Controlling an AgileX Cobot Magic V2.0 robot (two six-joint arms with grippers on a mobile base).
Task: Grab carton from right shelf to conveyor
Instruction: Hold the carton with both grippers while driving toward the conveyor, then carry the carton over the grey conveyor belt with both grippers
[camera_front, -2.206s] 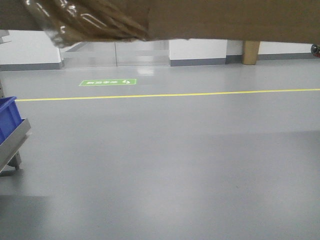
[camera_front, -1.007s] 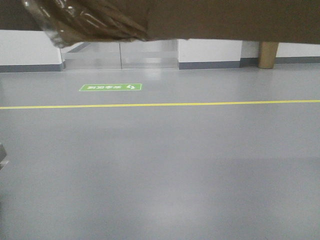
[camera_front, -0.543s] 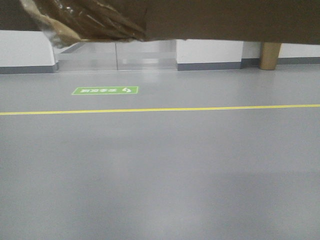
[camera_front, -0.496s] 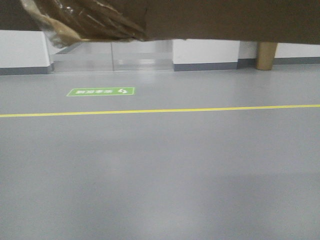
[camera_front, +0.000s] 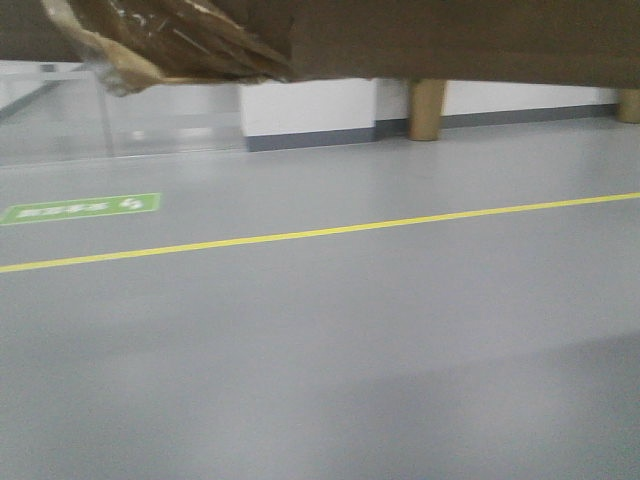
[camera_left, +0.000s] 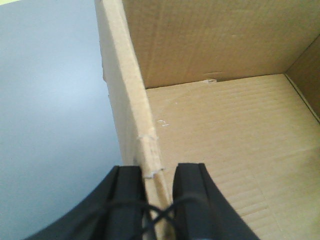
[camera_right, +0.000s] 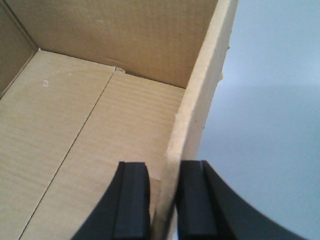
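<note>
Over floor (camera_front: 320, 380), carton (camera_front: 450, 40) in left gripper (camera_left: 160, 174), right gripper (camera_right: 165, 171) (opposite walls).

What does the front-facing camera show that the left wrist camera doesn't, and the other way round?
Only the front-facing view shows the outside of the carton, spanning the top of the frame, with its wad of tan tape. It also shows the green floor sign and a tan pillar. Only the left wrist view shows the left gripper clamped on the carton's side panel, one finger inside and one outside, and the carton's bare interior. Both show the carton and the grey floor.
</note>
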